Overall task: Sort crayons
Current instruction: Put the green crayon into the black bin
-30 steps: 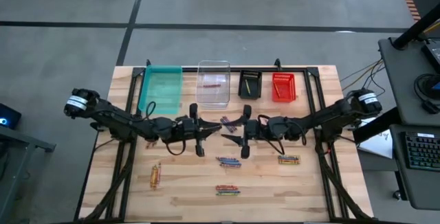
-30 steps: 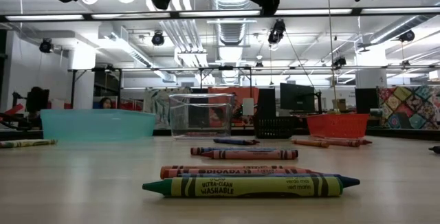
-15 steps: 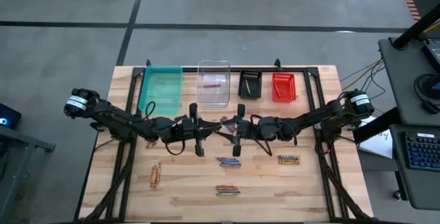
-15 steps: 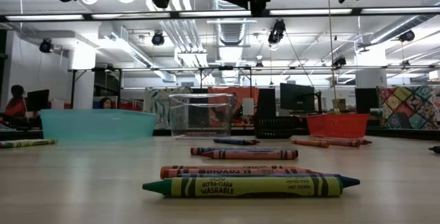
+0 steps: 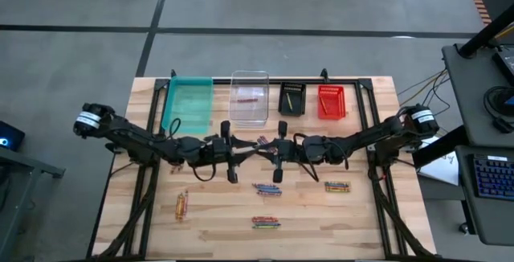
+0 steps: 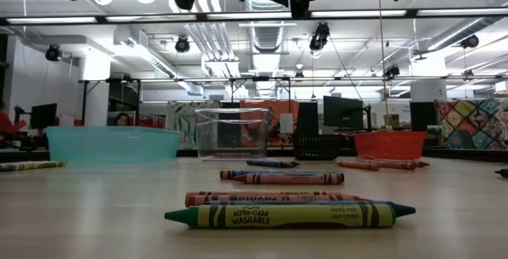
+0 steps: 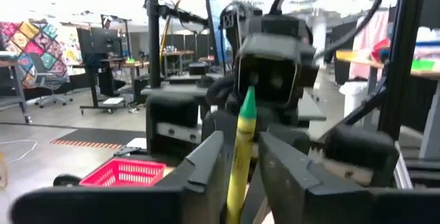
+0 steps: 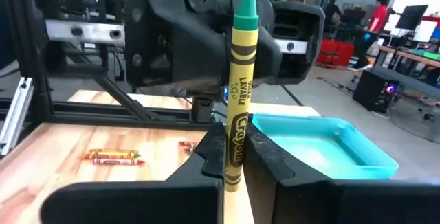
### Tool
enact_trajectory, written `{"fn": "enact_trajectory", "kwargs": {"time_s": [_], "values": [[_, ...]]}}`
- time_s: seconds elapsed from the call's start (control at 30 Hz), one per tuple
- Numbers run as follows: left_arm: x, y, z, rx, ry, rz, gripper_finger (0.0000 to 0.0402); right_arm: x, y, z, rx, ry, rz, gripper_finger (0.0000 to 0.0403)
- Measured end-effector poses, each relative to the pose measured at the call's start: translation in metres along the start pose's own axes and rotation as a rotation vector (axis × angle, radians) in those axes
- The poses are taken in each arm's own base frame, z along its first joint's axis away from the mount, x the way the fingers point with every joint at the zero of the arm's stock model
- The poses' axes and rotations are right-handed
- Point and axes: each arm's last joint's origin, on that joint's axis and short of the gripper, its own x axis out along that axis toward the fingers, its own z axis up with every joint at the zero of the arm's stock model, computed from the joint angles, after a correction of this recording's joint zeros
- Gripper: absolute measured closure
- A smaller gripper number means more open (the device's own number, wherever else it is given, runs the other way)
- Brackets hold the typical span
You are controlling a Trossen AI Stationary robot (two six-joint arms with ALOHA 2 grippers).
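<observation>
A yellow-wrapped crayon with a green tip stands upright in the air above the table's middle, between my two grippers, which face each other. My right gripper is shut on it. My left gripper is open: its fingers stand on either side of the same crayon, with a narrow gap showing on one side. Other crayons lie flat on the table in small groups. In the low view the nearest ones lie side by side. My right gripper pinches the crayon's wrapped shaft, in its lower half, between its two fingers. The fingers lie level, coming from the table's right, across the crayon. The crayon stands upright with its green tip up, lifted clear of the table.
Along the far edge stand a teal bin, a clear bin with a red crayon inside, a black bin and a red bin. Purple crayons lie on the table under the grippers.
My right gripper has moved toward the table's left, up to my left gripper. Its fingers, spread wide before, now lie close together. My left arm has stayed in place.
</observation>
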Motion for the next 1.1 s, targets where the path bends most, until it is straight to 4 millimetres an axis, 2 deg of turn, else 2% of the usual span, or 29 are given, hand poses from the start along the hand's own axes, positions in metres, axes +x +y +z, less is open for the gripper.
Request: {"fn": "enact_trajectory", "kwargs": {"time_s": [0.17,0.3,0.4,0.53,0.67,0.8,0.93,1.1], "values": [[-0.007,0.004,0.009,0.013,0.035,0.021,0.0277,-0.005,-0.005,0.004,0.027,0.045,-0.004,0.0386],[-0.018,0.009,0.017,0.032,0.098,0.070,0.0259,-0.015,-0.023,0.007,0.097,0.157,-0.046,0.0387],[-0.026,0.014,0.023,0.032,0.129,0.085,0.0254,-0.025,-0.045,0.009,0.175,0.247,-0.112,0.0387],[-0.033,0.019,0.030,0.012,0.143,0.122,0.0253,-0.038,-0.084,0.006,0.319,0.353,-0.269,0.0387],[-0.035,0.020,0.034,0.002,0.131,0.142,0.0253,-0.046,-0.126,-0.003,0.497,0.395,-0.433,0.0387],[-0.035,0.020,0.033,0.003,0.133,0.147,0.0253,-0.051,-0.160,-0.016,0.578,0.440,-0.514,0.0387],[-0.034,0.019,0.030,0.008,0.144,0.149,0.0253,-0.052,-0.185,-0.033,0.630,0.484,-0.550,0.0387],[-0.032,0.019,0.028,0.012,0.150,0.152,0.0253,-0.039,-0.202,-0.047,0.659,0.567,-0.564,0.0387]]}}
